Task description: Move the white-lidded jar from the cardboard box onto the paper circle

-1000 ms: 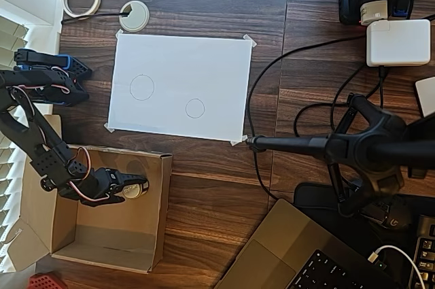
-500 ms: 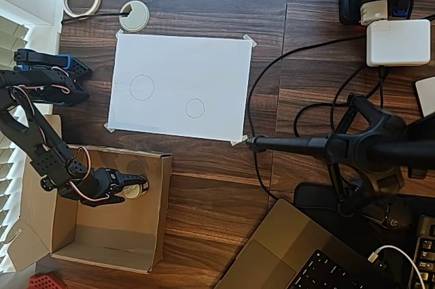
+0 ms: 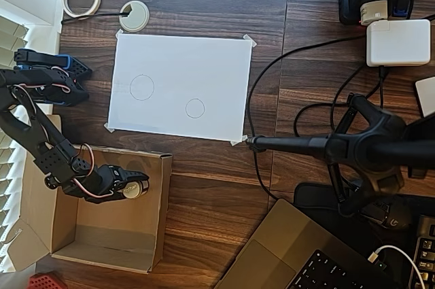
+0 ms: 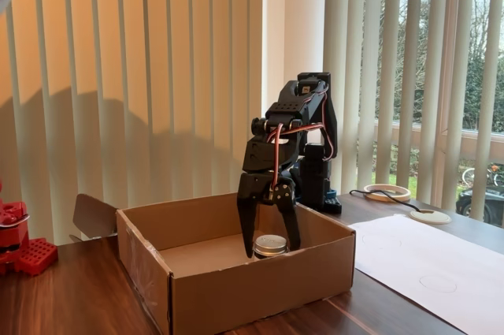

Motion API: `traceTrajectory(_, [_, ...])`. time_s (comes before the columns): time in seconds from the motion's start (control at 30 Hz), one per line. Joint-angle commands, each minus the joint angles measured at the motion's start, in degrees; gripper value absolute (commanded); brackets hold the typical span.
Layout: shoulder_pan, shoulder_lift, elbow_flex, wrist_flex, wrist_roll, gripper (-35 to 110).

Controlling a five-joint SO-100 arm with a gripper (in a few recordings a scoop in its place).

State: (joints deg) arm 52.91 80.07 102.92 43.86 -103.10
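Gripper closing on the white-lidded jar inside the cardboard box.

The white-lidded jar sat inside the cardboard box between the jaws, apparently touching both; the paper circle lay well apart on the desk.

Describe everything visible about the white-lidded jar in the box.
The small round white-lidded jar stands upright on the floor of the large brown corrugated cardboard box, near the box's right wall in the overhead view. Its flat lid looks pale grey-white; the low body beneath looks shiny, perhaps glass or metal. The black robot hand straddles it, one finger on either side, close against it; actual contact cannot be told. In the overhead view the jar is partly hidden by the fingers.
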Motion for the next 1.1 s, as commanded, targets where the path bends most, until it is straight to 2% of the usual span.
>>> traceTrajectory(0.0, [0.5,2.8,-0.4,0.1,-0.2,19])
traceTrajectory(0.43, [-0.1,6.5,-0.2,-1.1,2.0,11])
traceTrajectory(1.07, [-4.7,29.6,-1.6,0.4,7.6,8])
